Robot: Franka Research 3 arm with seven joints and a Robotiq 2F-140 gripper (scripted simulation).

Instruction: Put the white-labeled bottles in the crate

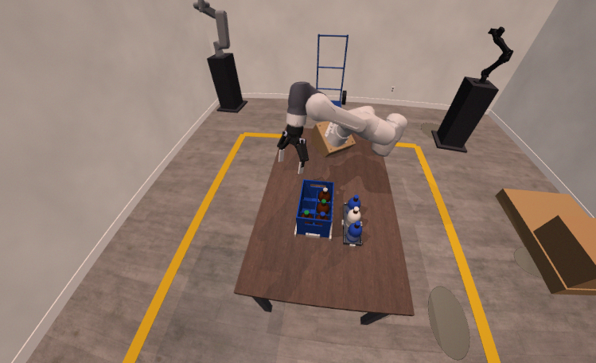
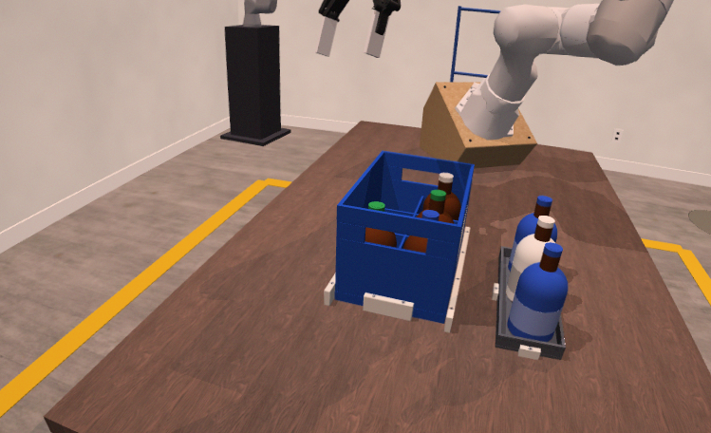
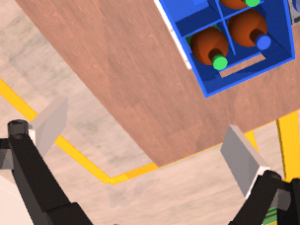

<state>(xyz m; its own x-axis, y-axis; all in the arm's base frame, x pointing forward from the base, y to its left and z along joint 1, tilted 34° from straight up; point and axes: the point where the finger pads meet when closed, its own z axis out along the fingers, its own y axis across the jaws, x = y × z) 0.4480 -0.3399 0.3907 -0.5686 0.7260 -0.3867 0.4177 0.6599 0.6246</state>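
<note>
My gripper is open and empty, high above the table beyond the crate's far left. On the tray stand three upright bottles: a far blue one, a white one with a white cap, and a near blue one with a pale bluish label. The blue crate holds several brown bottles: three along its right column, and a green-capped one near left. Its far-left and middle-left cells look empty. Their labels are hidden.
White stops sit against the crate's base, and a small one at the tray's front. The crate's walls and the bottle necks rise between the cells and the tray. The arm's wooden base block stands at the table's far end.
</note>
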